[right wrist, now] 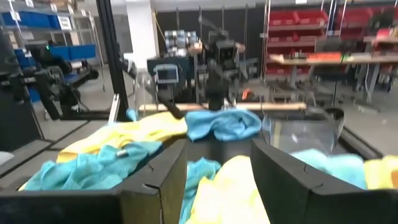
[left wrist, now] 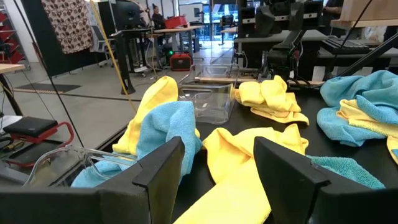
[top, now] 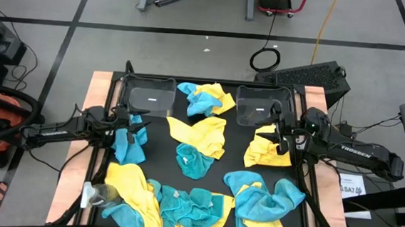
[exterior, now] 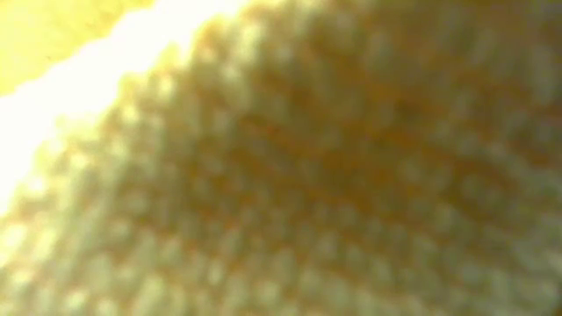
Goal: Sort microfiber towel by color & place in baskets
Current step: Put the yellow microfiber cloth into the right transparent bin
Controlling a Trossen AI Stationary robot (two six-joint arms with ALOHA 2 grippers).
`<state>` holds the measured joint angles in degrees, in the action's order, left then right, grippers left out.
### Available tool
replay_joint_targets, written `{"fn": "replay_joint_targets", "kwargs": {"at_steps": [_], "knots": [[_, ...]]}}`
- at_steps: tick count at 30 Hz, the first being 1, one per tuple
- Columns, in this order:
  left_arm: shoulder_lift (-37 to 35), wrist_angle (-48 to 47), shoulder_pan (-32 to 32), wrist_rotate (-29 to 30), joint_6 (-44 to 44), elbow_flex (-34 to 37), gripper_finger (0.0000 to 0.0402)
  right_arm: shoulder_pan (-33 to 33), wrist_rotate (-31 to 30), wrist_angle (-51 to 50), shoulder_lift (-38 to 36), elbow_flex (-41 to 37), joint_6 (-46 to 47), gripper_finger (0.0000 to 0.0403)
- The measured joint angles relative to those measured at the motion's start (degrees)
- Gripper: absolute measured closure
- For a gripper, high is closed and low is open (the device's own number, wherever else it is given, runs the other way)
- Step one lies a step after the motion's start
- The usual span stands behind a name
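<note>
Left claw at the bench's 9 o'clock side, over a teal towel at the left edge; in the left wrist view its fingers stand wide apart with nothing between them. Right claw at 3 o'clock, well above a yellow towel; right wrist view shows its fingers spread wide, nothing in the gap, yellow cloth lying on the bench beyond.

Bench has a black mat. Two clear baskets at the 12 o'clock edge: left basket toward 11, right basket toward 1. Both are empty.

Between the baskets: teal-and-yellow towel clump. Centre: spread yellow towel with a small teal towel touching it on the 6 o'clock side. Along 6 o'clock: yellow towel at 7, mixed teal pile just beside it, teal-over-yellow heap at 5.

Low view is blocked by yellow cloth right against the lens.
</note>
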<state>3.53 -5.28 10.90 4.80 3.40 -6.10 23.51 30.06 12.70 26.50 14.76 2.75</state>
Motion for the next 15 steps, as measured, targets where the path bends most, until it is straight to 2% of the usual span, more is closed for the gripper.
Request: {"fn": "replay_joint_targets", "kwargs": {"at_steps": [5, 11, 15], "knots": [[0.0, 0.0, 0.0, 0.0, 0.0, 0.0, 0.0194, -0.6, 0.1, -2.8, 0.0, 0.0, 0.9, 0.0234], [0.0, 0.0, 0.0, 0.0, 0.0, 0.0, 0.0194, -4.1, 0.0, 0.5, 0.0, 0.2, 2.0, 0.0234], [0.0, 0.0, 0.0, 0.0, 0.0, 0.0, 0.0194, -5.4, -2.9, 0.2, 1.3, 3.9, 1.0, 0.0234]]}}
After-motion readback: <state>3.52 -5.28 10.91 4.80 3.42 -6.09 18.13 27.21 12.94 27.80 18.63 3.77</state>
